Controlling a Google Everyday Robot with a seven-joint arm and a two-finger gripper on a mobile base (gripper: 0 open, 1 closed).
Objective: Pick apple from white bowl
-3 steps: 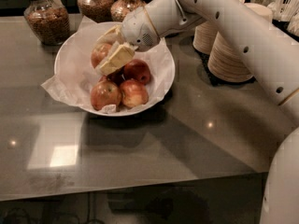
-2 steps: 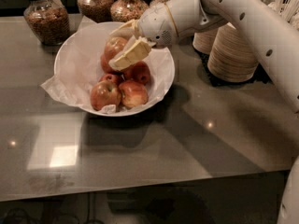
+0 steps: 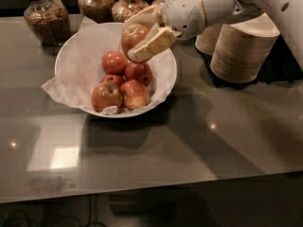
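The white bowl (image 3: 71, 65), wide and lined with crinkled white paper, stands on the counter at the upper left. My gripper (image 3: 138, 33) is over the bowl's far right side, shut on the large orange-red apple (image 3: 132, 35), which it holds lifted above the other fruit. One pale finger (image 3: 152, 44) crosses the apple's front; the other runs behind its top. Several smaller red and yellow-streaked apples (image 3: 122, 79) lie in the bowl below.
Glass jars of dry food (image 3: 43, 19) stand along the back edge. Stacks of tan disposable bowls (image 3: 240, 51) stand right of the white bowl, under my arm. The grey counter (image 3: 199, 145) stretches toward the front edge.
My gripper has risen and moved to the right with the large apple in it, lifting it off the pile in the bowl.
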